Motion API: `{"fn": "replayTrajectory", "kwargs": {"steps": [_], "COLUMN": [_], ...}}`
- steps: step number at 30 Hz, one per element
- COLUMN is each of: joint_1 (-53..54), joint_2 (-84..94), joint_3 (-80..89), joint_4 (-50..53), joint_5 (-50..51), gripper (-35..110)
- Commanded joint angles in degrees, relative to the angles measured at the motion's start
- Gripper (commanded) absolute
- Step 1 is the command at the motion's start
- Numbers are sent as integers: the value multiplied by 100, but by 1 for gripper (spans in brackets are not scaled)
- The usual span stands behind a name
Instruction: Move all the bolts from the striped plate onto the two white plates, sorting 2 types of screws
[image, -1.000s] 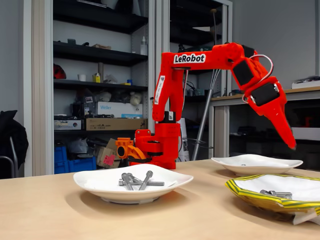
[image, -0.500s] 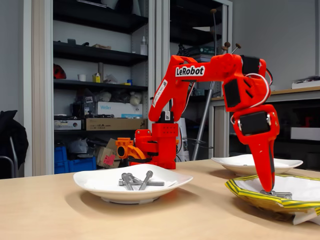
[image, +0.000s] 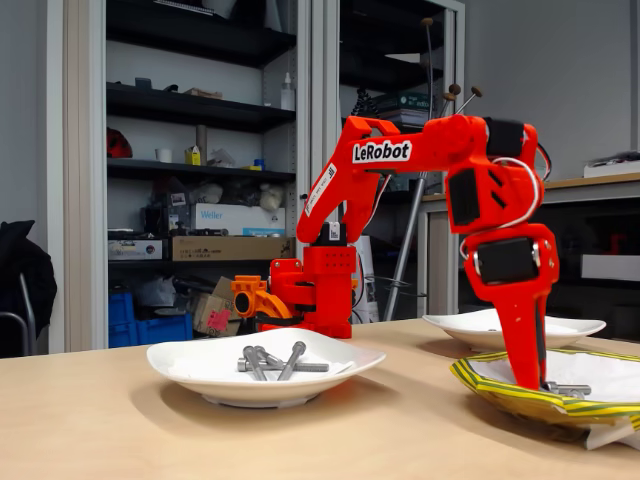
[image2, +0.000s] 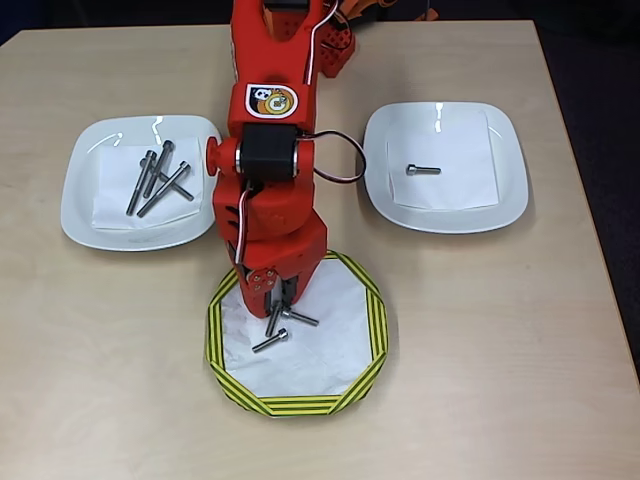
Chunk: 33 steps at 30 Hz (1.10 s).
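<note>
The striped plate (image2: 355, 375) (image: 500, 388) lies in front of the arm, lined with white paper. Three bolts rest on it in the overhead view: two (image2: 303, 319) crossing just under the fingertips and one (image2: 270, 341) lower left. My red gripper (image2: 279, 302) (image: 531, 381) points straight down with its tips on the plate at the upper bolts. The arm hides how far its jaws stand apart. A bolt (image: 567, 388) lies just right of the tips. The left white plate (image2: 80, 205) (image: 200, 372) holds several long bolts (image2: 158, 180). The right white plate (image2: 505, 195) (image: 570, 330) holds one short bolt (image2: 423, 170).
All three plates sit on a light wooden table (image2: 480, 380) whose right edge lies beyond the right white plate. The arm's red base (image: 315, 290) stands at the table's back. Shelves and a bench are behind it.
The gripper has swung from high over the far white plate down into the striped plate. In the last half second it sank slightly lower beside the bolt.
</note>
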Motion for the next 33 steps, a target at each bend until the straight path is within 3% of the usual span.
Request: {"fn": "replayTrajectory", "kwargs": {"steps": [1, 9, 20, 27, 33], "joint_1": [149, 220, -211, -791, -1890], "joint_2": [-44, -343, 413, 1731, 3568], "joint_3": [-229, -598, -932, 62, 2276], "joint_4": [0, 123, 1371, 1723, 1433], "joint_5": [105, 105, 352, 940, 2320], "gripper": [8, 0, 0, 0, 0]}}
